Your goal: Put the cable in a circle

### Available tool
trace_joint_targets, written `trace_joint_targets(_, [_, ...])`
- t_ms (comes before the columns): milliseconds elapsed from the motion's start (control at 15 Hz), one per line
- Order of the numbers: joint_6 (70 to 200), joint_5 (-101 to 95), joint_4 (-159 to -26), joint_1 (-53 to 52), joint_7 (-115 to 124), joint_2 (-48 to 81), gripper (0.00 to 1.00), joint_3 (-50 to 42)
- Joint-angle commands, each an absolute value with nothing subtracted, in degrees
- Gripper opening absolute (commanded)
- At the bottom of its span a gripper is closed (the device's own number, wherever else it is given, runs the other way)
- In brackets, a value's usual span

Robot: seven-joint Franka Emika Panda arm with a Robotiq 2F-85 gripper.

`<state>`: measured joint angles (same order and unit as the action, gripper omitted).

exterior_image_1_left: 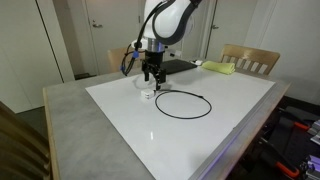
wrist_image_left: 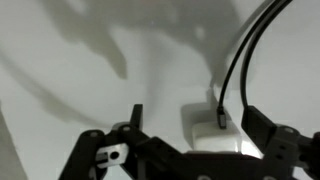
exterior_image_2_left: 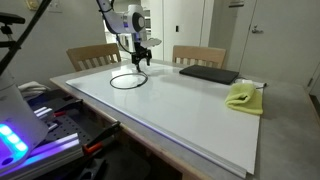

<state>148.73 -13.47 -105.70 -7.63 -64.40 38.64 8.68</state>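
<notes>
The thin black cable [exterior_image_1_left: 184, 104] lies in a rough loop on the white table top in both exterior views [exterior_image_2_left: 128, 81]. One end runs to a small white plug block [exterior_image_1_left: 147, 93]. In the wrist view the cable [wrist_image_left: 238, 60] comes down to a plug tip on the white block [wrist_image_left: 213, 132]. My gripper [exterior_image_1_left: 150, 76] hangs just above this end of the cable, at the loop's edge [exterior_image_2_left: 141, 60]. Its fingers are open and stand to either side of the white block [wrist_image_left: 193, 120], holding nothing.
A flat black pad [exterior_image_1_left: 178, 66] [exterior_image_2_left: 208, 73] lies at the table's back edge. A yellow cloth [exterior_image_1_left: 220, 68] [exterior_image_2_left: 243, 96] lies beside it. Wooden chairs [exterior_image_1_left: 250, 60] [exterior_image_2_left: 92, 55] stand behind the table. The white board [exterior_image_1_left: 200, 125] covers most of the table.
</notes>
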Motion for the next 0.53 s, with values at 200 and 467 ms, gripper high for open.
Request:
trace_joint_targets(200, [142.42,-16.45,-106.95,-10.79,-41.6,30.08,1.0,3.44])
trace_joint_targets(467, [134.55,-14.77,-106.48,-8.9,-32.46,26.95,1.0,5.33])
